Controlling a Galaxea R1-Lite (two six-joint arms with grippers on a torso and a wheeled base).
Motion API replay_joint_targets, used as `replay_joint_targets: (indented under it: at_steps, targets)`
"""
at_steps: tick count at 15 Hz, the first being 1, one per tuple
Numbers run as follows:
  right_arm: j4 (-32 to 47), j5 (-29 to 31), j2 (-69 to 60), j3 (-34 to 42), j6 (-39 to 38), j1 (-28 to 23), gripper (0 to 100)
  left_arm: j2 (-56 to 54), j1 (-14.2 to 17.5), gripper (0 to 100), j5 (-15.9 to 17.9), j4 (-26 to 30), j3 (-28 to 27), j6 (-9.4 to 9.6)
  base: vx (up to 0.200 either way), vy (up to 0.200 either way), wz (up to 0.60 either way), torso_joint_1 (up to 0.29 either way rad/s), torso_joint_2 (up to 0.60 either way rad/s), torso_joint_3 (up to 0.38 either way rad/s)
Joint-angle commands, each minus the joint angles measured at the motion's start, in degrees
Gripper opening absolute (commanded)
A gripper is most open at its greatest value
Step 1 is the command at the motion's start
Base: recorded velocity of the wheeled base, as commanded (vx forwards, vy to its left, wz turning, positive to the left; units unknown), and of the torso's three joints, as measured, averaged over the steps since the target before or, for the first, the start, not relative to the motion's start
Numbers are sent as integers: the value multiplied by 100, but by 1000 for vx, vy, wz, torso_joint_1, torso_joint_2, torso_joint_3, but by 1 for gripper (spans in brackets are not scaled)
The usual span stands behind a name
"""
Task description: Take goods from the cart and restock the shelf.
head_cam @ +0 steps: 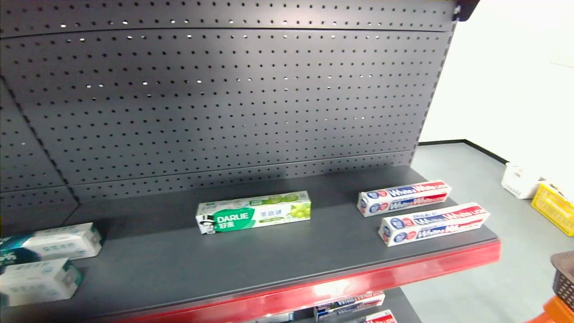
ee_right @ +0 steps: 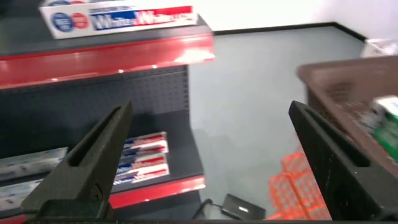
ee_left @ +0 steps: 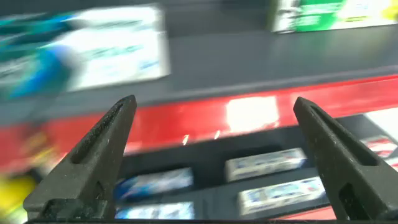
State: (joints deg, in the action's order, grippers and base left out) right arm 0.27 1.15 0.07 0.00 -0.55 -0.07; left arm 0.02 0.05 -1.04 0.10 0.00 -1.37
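Observation:
A dark shelf (head_cam: 278, 255) with a red front edge (head_cam: 341, 282) carries a green toothpaste box (head_cam: 254, 211) in the middle. Two red, white and blue toothpaste boxes (head_cam: 404, 197) (head_cam: 434, 223) lie at its right end. Two white and teal packs (head_cam: 54, 242) (head_cam: 38, 281) sit at its left end. My left gripper (ee_left: 214, 134) is open and empty, in front of the red edge (ee_left: 249, 115) and below the white and teal pack (ee_left: 93, 53). My right gripper (ee_right: 208, 140) is open and empty, beside the shelf's right end, with the brown cart basket (ee_right: 351, 93) to one side.
A lower shelf holds more toothpaste boxes (head_cam: 350, 305) (ee_right: 143, 158). The brown basket (head_cam: 564, 278) on an orange frame stands at the lower right. A white basket (head_cam: 520, 179) and a yellow basket (head_cam: 554, 206) sit on the grey floor by the right wall.

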Motion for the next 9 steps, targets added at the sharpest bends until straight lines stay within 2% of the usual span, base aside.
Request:
replay_joint_targets:
  at_steps: [1, 9]
  targets:
    - [0, 0, 1, 0, 2, -1, 100, 6, 4, 100, -2, -1, 0, -4, 0, 0, -600, 2, 7, 7]
    - [0, 0, 1, 0, 2, -1, 100, -2, 4, 100, -2, -1, 0, -4, 0, 0, -600, 2, 3, 3]
